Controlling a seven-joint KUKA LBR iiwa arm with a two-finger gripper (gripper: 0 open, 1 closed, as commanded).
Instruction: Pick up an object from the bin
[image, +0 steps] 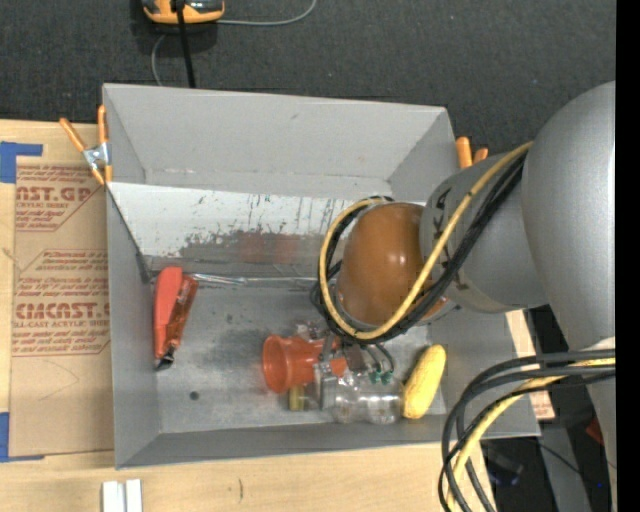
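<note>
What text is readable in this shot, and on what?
"CAST.GP": red print on the cardboard sheet left of the bin, its start cut off at the sheet's edge.
"CIACAST.": same cardboard sheet, lower down.
Smaller red lines under each: too small to read.
Things in the bin: no readable text.

Dark speckled floor (400, 50) across the top, an orange and black device (182, 8) lying on it at the upper edge, a black cable (187, 55) running down from it, pale wooden tabletop (300, 485) along the bottom, even light.
</note>
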